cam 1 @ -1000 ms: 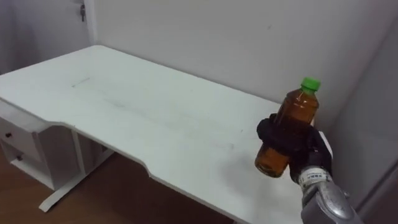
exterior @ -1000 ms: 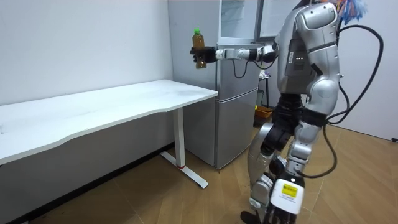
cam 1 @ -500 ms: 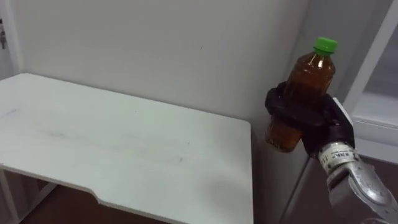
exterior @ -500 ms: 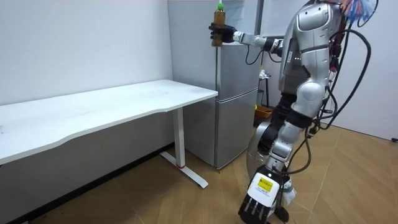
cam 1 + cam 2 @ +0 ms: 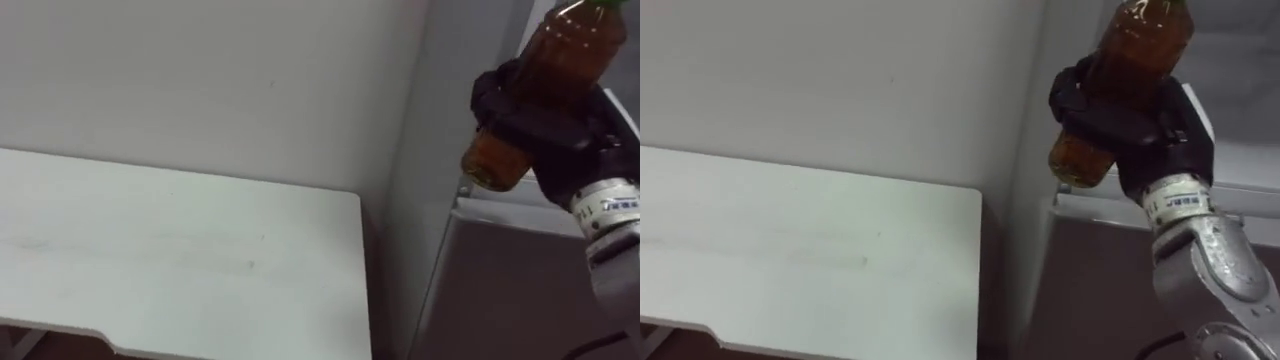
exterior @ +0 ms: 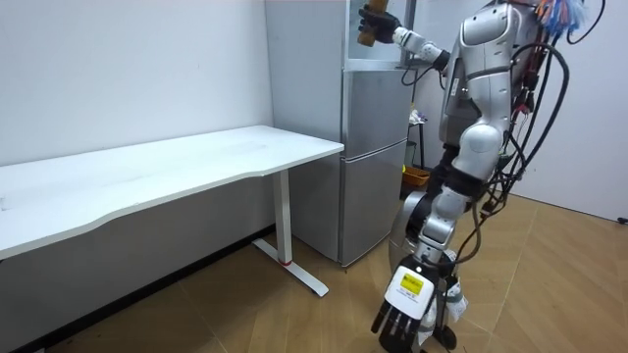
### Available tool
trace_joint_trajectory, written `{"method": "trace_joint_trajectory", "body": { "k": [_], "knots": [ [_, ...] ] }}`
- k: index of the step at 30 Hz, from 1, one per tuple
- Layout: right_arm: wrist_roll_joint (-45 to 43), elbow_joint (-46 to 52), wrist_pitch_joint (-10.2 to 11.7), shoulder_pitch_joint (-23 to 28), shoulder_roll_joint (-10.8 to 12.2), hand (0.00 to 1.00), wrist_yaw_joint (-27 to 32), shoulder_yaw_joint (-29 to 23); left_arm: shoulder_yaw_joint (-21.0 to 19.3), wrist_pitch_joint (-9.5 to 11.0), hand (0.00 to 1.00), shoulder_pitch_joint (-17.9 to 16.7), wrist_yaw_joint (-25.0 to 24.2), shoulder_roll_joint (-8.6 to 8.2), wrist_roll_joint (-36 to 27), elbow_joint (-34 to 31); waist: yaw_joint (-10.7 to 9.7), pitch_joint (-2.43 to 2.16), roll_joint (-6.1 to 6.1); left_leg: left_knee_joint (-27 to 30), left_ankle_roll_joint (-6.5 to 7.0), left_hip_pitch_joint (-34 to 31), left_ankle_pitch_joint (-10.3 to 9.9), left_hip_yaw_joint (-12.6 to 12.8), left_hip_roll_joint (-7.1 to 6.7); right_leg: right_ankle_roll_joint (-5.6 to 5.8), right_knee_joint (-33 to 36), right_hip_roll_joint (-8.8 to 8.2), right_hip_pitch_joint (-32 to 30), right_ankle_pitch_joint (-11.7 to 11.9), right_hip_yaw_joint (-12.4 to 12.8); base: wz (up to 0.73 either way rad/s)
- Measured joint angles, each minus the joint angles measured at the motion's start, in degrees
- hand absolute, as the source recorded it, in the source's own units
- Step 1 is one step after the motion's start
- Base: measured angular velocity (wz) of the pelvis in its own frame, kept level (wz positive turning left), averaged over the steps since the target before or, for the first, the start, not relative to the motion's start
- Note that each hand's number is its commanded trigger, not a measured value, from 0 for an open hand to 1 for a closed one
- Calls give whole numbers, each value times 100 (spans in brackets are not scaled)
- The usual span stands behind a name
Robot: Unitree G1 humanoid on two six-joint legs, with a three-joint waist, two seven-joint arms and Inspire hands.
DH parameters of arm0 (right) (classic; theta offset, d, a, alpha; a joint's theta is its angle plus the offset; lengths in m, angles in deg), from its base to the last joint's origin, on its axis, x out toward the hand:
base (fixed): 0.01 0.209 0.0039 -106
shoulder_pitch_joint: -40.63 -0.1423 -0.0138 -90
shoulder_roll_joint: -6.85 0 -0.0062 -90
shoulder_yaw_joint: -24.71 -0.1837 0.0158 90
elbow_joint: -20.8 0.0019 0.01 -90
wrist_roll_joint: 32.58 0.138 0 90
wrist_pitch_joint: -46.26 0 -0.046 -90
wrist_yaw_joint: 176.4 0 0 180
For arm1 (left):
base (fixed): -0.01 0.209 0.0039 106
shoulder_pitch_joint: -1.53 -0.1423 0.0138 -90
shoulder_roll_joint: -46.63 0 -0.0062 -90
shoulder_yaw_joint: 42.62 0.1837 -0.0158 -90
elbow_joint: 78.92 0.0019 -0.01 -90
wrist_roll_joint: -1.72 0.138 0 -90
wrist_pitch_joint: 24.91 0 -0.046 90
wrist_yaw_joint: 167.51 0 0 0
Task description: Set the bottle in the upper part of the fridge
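A brown-liquid bottle [image 5: 565,60] is held tilted, its cap cut off at the top edge, with my right hand [image 5: 545,120] shut round its middle. The same bottle [image 5: 1122,75] and right hand [image 5: 1135,120] are raised in front of the grey fridge [image 5: 520,280], level with its upper compartment, above the lower door's top edge. In the room view the bottle [image 6: 368,37] is at the open upper section of the fridge [image 6: 373,167], with the right hand [image 6: 378,17] stretched out to it. My left hand [image 6: 404,316] hangs low beside my leg, fingers straight.
A white table [image 5: 150,260] stands against the wall to the left of the fridge, its right end close to the fridge's side. In the room view the table [image 6: 147,176] has a white leg, and wooden floor lies around me.
My right arm has lifted the bottle higher and carried it from over the table's end to the upper fridge. I have turned right, so the eye view shifted from table to fridge.
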Motion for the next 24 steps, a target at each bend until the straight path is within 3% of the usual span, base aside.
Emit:
{"method": "trace_joint_trajectory", "body": {
  "k": [6, 13, 20, 21, 24],
  "knots": [
    [35, 4, -11, 96, -72, 100, 178, -455, -112, 21, 0, -6, 3, 1, 8, 21, -163, -1, -47, 17, -30, 43, -34, 110, 41, -5, 4, 38, 1, 0, 135, -11],
    [-26, 0, -13, 108, -72, 100, 262, -1213, -343, 14, 0, -44, -6, -14, 272, 18, -368, 6, 30, 62, -49, 45, -69, 151, 62, -31, -8, 44, -9, -20, 92, -4],
    [-22, -147, -13, 109, -73, 100, 485, -1394, -355, 26, 0, -78, -16, -10, 336, 15, -452, 16, 6, 70, -81, 52, -81, 156, 74, -72, -11, 63, -11, -80, 132, 0],
    [-27, -205, -13, 109, -74, 100, 486, -1395, -365, 27, 0, -81, -16, -9, 336, 19, -444, 38, -46, 69, -89, 47, -85, 155, 76, -72, -9, 69, -21, -103, 137, 0],
    [-185, -403, -13, 108, -76, 100, 491, -1395, -513, 34, 0, -86, -14, -7, 447, 32, -407, 14, -97, 58, -88, 20, -78, 154, 78, -79, 7, 74, -71, -126, 133, 0]
  ]
}}
